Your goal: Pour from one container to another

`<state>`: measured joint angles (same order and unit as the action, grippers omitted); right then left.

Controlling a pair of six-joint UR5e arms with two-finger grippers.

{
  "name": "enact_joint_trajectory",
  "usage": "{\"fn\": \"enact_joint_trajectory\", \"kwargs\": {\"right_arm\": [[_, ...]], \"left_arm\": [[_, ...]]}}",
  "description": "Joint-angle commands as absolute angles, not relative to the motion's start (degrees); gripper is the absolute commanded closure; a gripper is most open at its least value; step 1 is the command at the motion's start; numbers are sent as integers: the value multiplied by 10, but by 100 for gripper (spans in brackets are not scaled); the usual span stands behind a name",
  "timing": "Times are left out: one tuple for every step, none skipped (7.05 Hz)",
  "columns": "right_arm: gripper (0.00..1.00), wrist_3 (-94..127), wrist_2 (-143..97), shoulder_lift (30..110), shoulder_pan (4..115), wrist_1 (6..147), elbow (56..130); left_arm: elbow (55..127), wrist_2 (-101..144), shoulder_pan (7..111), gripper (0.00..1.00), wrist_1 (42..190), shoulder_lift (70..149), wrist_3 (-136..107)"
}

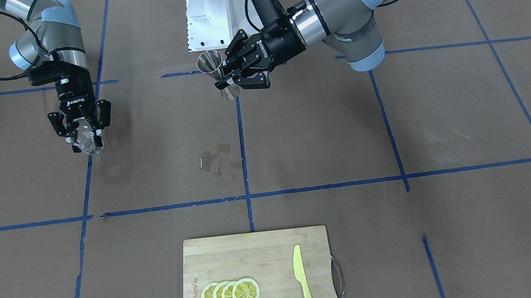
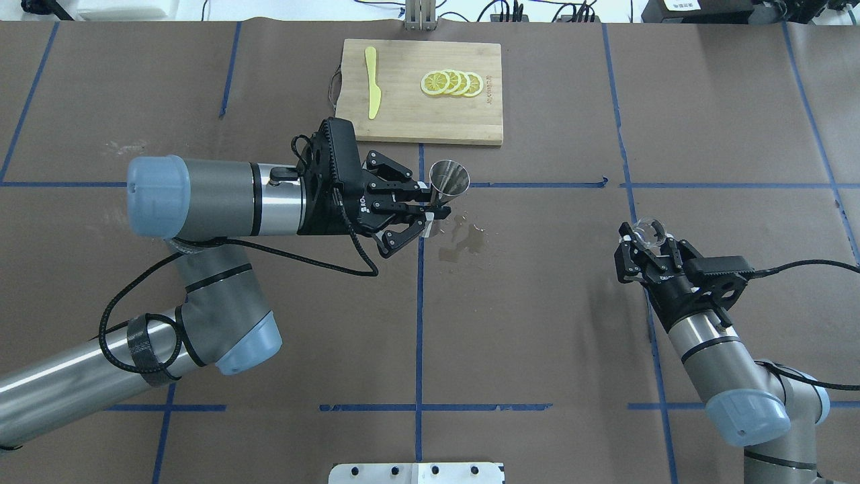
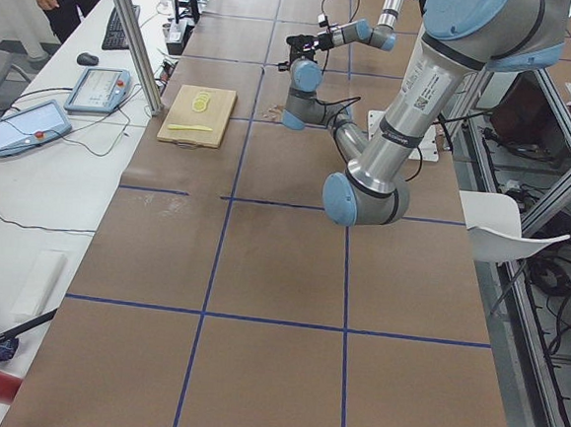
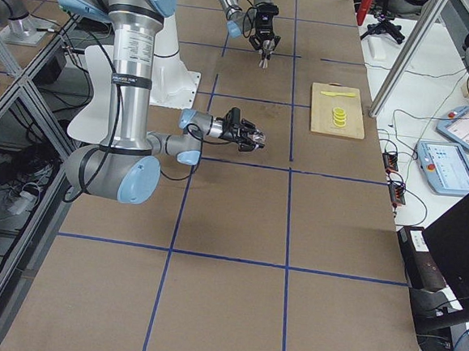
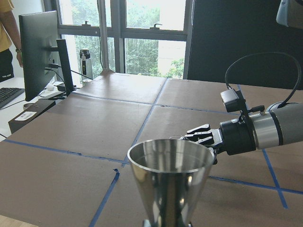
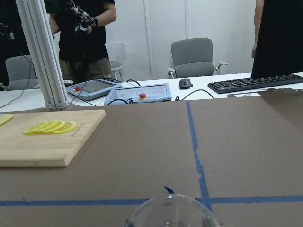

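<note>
Although both vessels were gripped, they sat well apart, so the pour looked not yet begun. The left claw (image 1: 228, 78), right of centre near the top of the front-facing view, was closed on the narrow waist of the jigger (image 1: 210, 62). It held the jigger clear above the counter (image 1: 342, 136), wide mouth up and only slightly tilted. A waist grip probably left the open cone free to receive. In the left wrist view the cone's inside looked like bare metal, though its bottom was out of sight.

The right claw (image 1: 83, 136), at the left of the front-facing view, was clamped around the glass tumbler (image 1: 87, 144) and held it low, but clear of the counter. The right wrist view showed only its rim at the lower edge, level, which suggested an upright hold to avoid spilling. Whether it held liquid could not be seen.

A wet patch (image 1: 217, 161) lay on the counter below the jigger, a hint that aim mattered. At bottom centre, a cutting board (image 1: 255, 249) carried lemon slices (image 1: 231, 294) and a yellow knife (image 1: 302, 281), away from the action. The next move would likely call for bringing the tumbler's lip over the jigger's mouth before tipping.
</note>
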<state>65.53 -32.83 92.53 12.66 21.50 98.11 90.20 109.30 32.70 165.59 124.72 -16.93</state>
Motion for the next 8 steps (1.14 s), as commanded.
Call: {"fn": "enact_joint_trajectory", "kwargs": {"right_arm": [[100,570,-332,919,146,189,996],[100,565,-335,918,155,188,996],[100,572,-347,909,164,182,1002],[100,564,-349,916,164,183,995],[100,564,-348,914,164,182,986],[100,548,-365,916,175,182,989],[100,476,-380,913,185,179,992],[100,455,-384,916,188,154,997]], "left_arm": [[902,1093,327,100,1656,1247,-170],[902,1092,327,100,1656,1247,-170],[902,1092,327,100,1656,1247,-170],[903,1092,327,100,1656,1246,-170],[903,1092,327,100,1656,1246,-170],[903,1092,327,100,1656,1247,-170],[903,1093,327,100,1656,1246,-169],[904,1092,327,100,1656,1245,-168]]}}
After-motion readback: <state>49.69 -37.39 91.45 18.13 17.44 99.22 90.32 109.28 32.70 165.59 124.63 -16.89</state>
